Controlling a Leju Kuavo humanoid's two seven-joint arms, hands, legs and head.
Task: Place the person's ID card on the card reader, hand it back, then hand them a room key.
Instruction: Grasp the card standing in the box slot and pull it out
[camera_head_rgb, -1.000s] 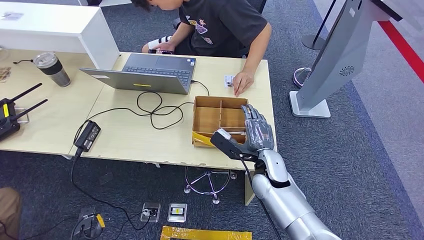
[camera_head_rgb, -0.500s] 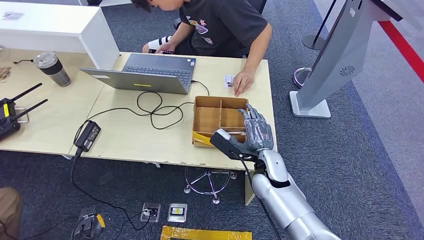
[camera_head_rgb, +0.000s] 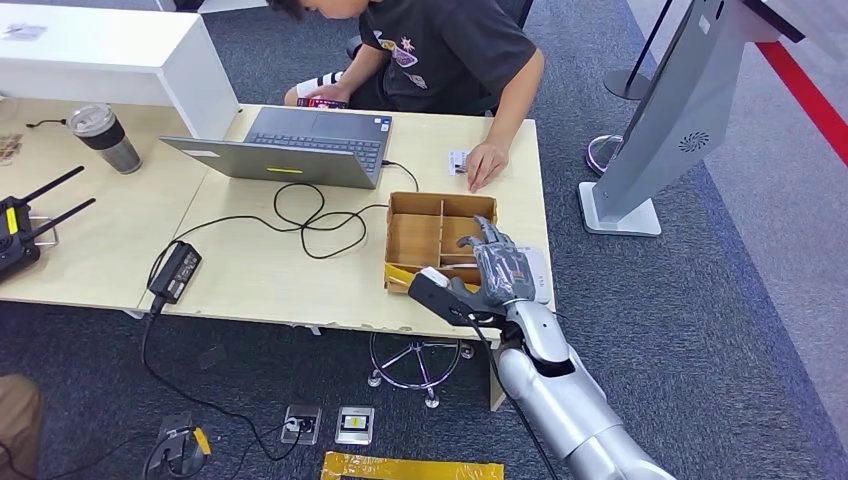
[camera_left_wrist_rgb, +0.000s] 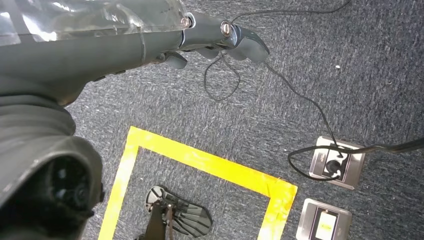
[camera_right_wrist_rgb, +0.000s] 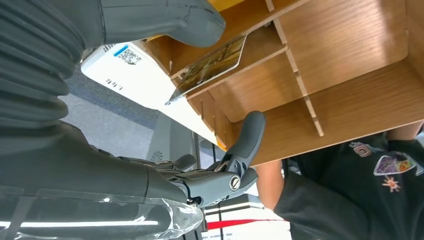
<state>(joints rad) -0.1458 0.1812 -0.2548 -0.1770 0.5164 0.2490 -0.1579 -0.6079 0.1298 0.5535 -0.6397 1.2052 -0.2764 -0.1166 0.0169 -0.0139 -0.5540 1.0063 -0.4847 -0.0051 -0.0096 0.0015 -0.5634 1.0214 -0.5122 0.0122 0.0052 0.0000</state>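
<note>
Wooden box near right on the surface, room key inside under the wide, empty right robot hand; ID card probably returned, far by the person's hand.

My right arm is silver with a black cable alongside; my right hand is dark grey, ribbed cover, clear film wrap.
</note>
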